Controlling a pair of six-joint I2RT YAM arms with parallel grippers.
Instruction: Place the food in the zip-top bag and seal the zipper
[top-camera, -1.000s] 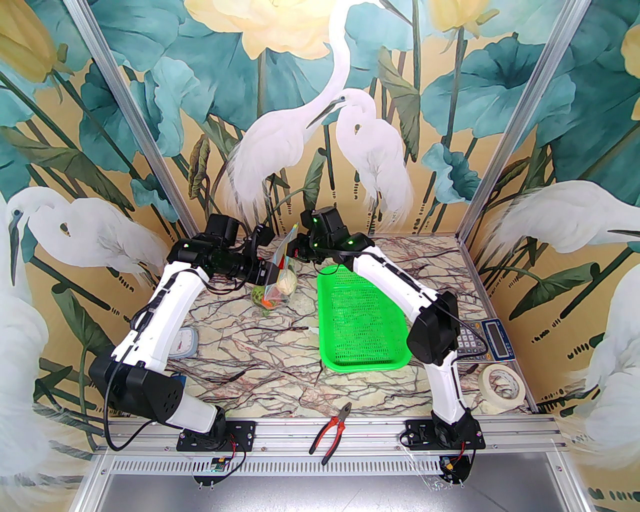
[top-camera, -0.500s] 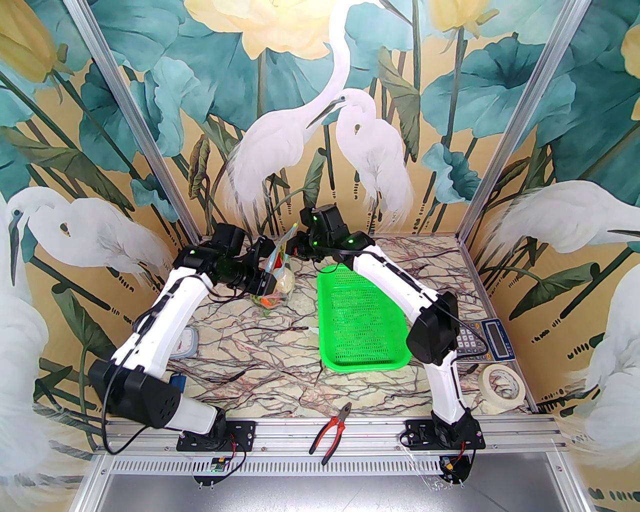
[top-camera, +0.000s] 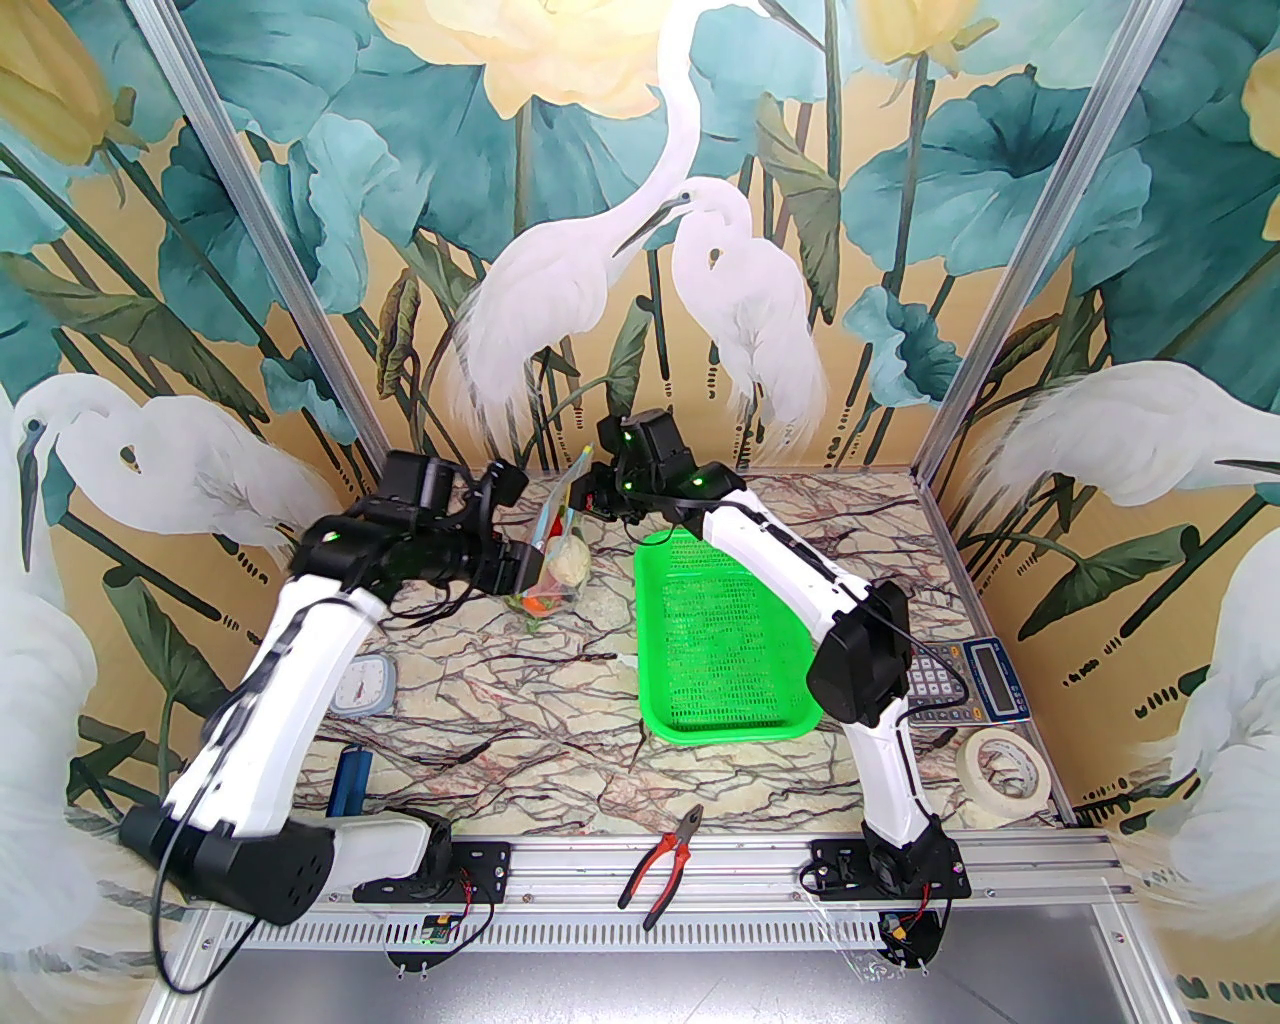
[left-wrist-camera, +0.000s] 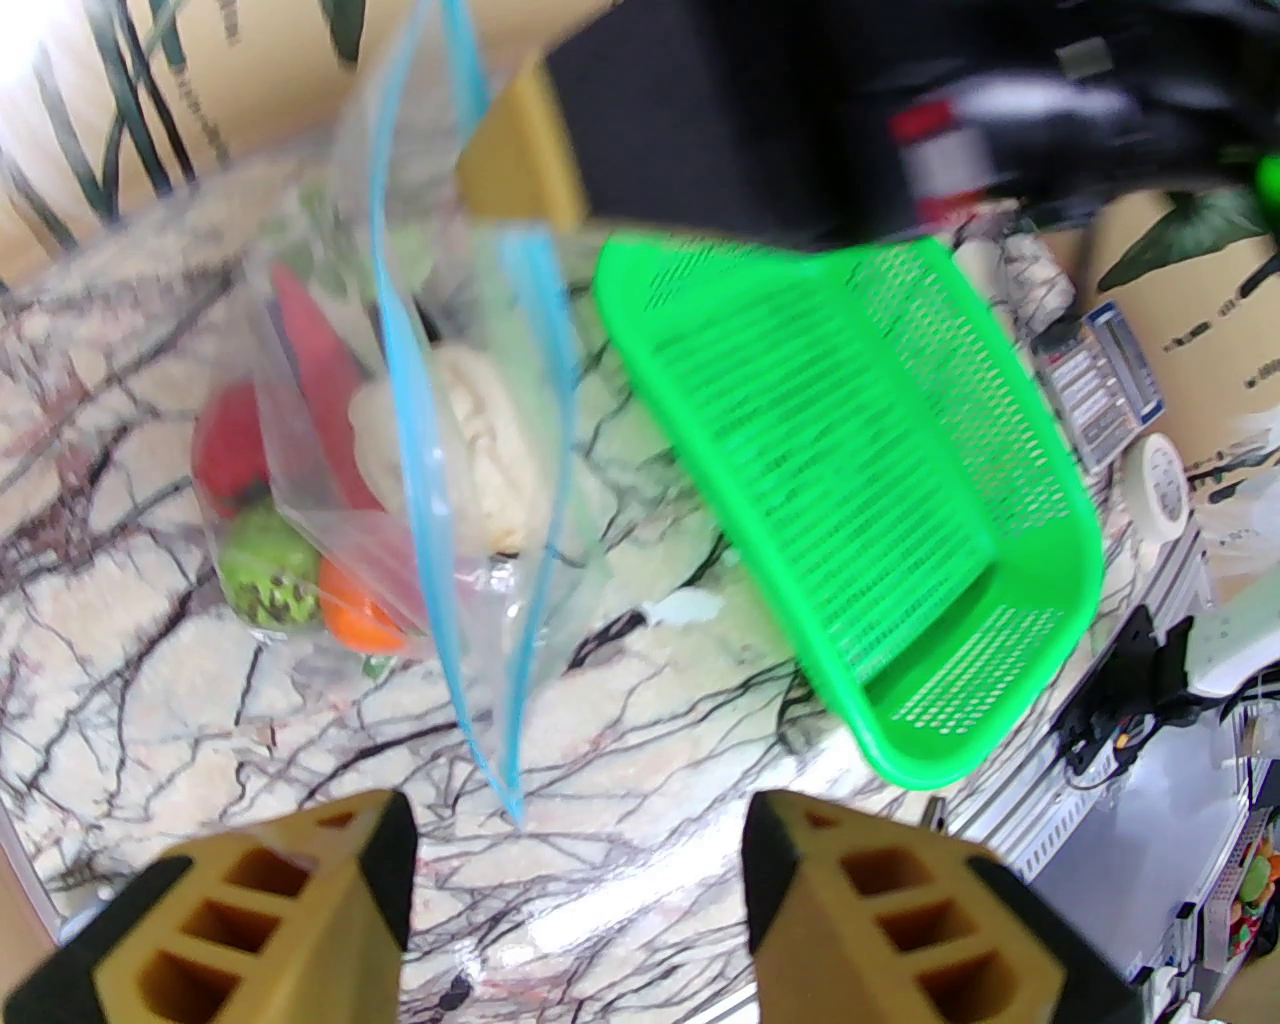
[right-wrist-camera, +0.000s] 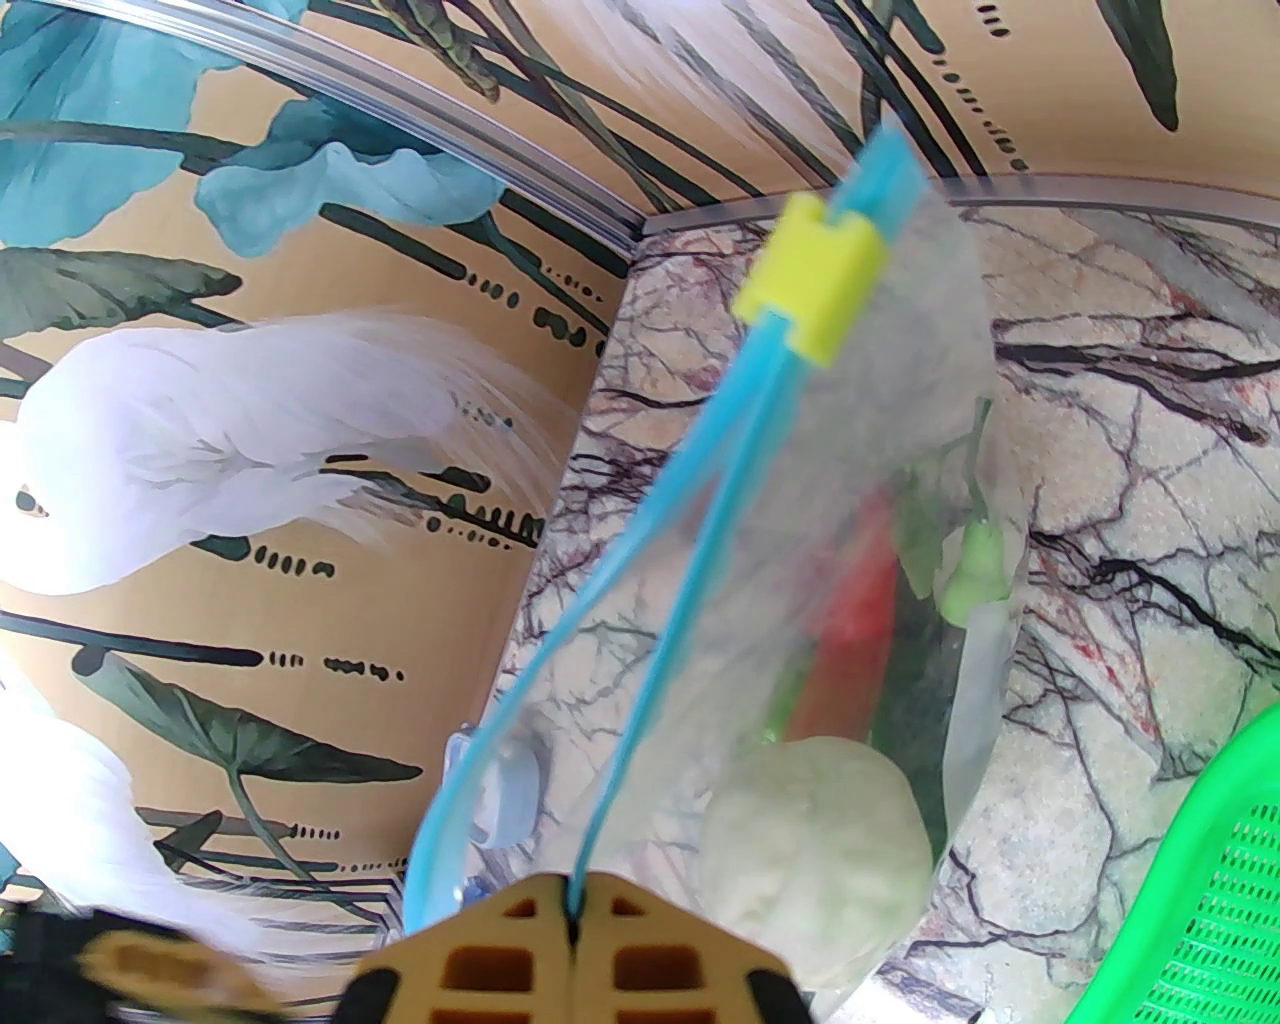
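Right gripper (right-wrist-camera: 572, 925) pinching zipper (right-wrist-camera: 697, 600), zip-top bag (right-wrist-camera: 900, 330) hanging below it. Left gripper (left-wrist-camera: 580, 850) gaping empty, bag corner just ahead. Mouth is standing unsealed; tilting risks food (left-wrist-camera: 490, 440) spilling.

The right tool (right-wrist-camera: 572, 925) is clamping the zip-top bag (right-wrist-camera: 850, 480) at its rim; the left tool (left-wrist-camera: 580, 850) is hovering beside it, jaws apart.
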